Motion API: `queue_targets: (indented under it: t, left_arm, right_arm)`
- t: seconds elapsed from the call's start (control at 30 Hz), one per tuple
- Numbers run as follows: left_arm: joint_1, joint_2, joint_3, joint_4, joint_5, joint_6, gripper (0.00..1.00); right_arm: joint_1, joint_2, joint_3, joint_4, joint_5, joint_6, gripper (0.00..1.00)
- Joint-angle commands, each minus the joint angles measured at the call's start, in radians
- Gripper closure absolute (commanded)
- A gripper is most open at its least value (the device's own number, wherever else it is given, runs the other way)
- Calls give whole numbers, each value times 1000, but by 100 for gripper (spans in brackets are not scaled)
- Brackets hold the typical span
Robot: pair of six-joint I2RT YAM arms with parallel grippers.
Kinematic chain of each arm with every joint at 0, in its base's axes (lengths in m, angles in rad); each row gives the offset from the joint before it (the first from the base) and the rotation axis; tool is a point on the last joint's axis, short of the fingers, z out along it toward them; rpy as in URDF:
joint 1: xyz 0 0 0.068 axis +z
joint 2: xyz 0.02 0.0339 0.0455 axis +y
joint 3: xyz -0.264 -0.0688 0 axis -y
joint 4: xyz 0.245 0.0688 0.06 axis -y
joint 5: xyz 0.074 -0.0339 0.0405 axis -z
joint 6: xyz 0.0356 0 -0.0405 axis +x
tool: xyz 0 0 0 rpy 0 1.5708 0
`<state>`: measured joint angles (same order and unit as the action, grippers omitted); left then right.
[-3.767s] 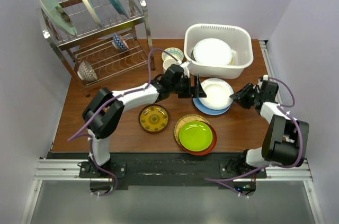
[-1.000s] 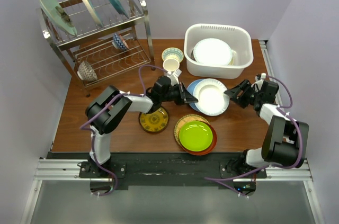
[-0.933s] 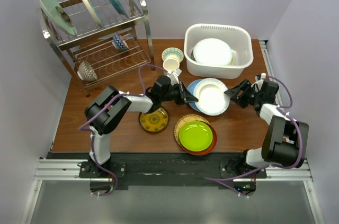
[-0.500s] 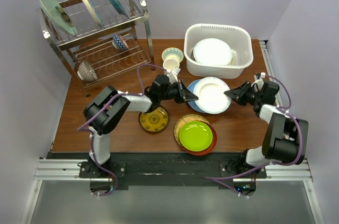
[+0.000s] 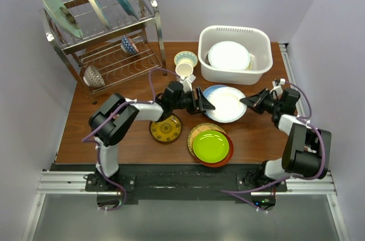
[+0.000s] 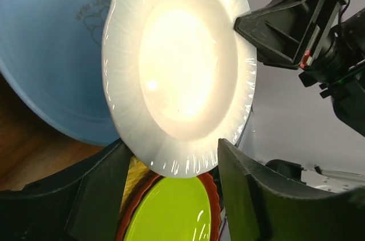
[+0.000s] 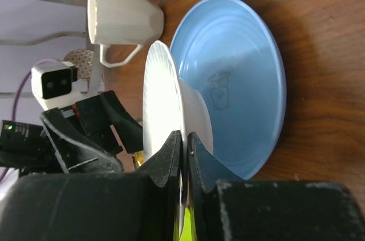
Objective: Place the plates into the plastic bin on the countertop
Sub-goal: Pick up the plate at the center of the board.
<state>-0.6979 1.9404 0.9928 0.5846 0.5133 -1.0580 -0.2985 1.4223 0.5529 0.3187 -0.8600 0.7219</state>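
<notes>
Pinching the rim of the white plate [image 5: 227, 104], the right gripper [image 7: 183, 138] is clamped shut, holding it tilted off the blue plate [image 7: 239, 81] near the plastic bin [image 5: 234, 27]. The left gripper [image 5: 204, 106] stands jaws apart, leaving one carrier.

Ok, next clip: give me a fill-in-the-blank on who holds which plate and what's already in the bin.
1. The right gripper is shut on the rim of a tilted plate coloured ____.
2. The left gripper, beside that plate, has its jaws ____.
3. Below it, on the countertop, lies a second plate coloured ____.
4. A pale plate already lies inside the ____.
Missing words: white; open; blue; plastic bin.
</notes>
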Motion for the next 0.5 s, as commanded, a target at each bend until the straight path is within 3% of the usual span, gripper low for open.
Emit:
queue_targets:
  t: [0.0, 0.27, 0.47]
  left_arm:
    - [-2, -127, 66, -113, -79, 166, 33]
    - [-17, -268, 92, -408, -337, 308, 27]
    - [-20, -376, 58, -508, -463, 355, 27]
  right_arm:
    - [1, -45, -4, 54, 21, 22, 100]
    - [2, -48, -13, 94, 4, 73, 100]
    - [1, -92, -8, 74, -4, 89, 100]
